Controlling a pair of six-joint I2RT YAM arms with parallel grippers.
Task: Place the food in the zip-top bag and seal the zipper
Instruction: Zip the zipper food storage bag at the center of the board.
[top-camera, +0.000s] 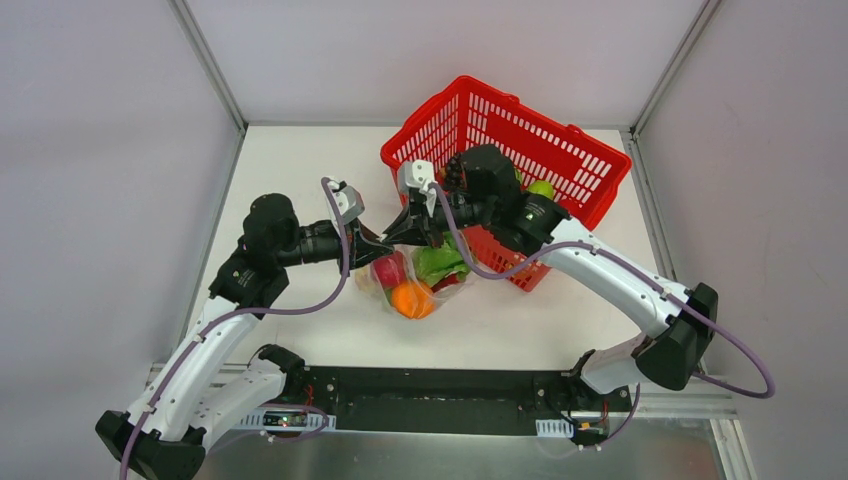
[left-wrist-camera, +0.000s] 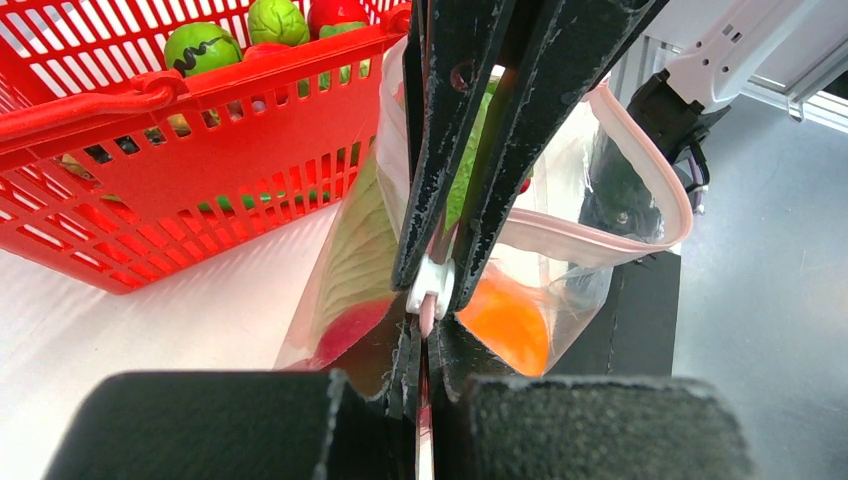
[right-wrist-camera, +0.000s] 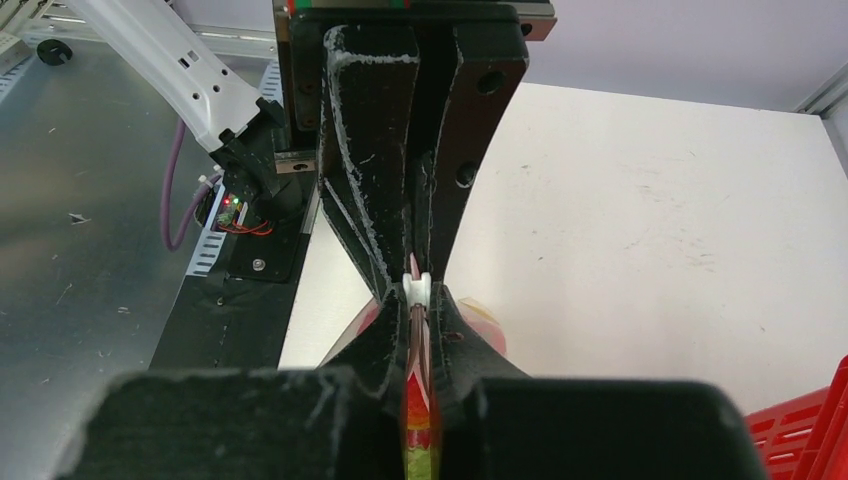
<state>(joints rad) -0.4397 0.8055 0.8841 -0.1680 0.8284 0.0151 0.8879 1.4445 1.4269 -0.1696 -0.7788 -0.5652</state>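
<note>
The clear zip-top bag (top-camera: 425, 285) hangs between my two grippers just in front of the basket. It holds a red fruit (top-camera: 388, 270), an orange piece (top-camera: 412, 299) and the green cabbage (top-camera: 440, 262); I cannot pick out the yellow fruit. My left gripper (top-camera: 378, 243) is shut on the pink zipper strip (left-wrist-camera: 426, 322). My right gripper (top-camera: 400, 236) is shut tip to tip against it, on the zipper's white slider (left-wrist-camera: 431, 287). In the left wrist view the mouth (left-wrist-camera: 640, 150) gapes open beyond the slider. The slider (right-wrist-camera: 417, 288) also shows in the right wrist view.
The red plastic basket (top-camera: 570, 160) stands tilted at the back right, right behind the bag, with green toy produce (left-wrist-camera: 200, 45) in it. The black base plate (top-camera: 420, 395) runs along the table's near edge.
</note>
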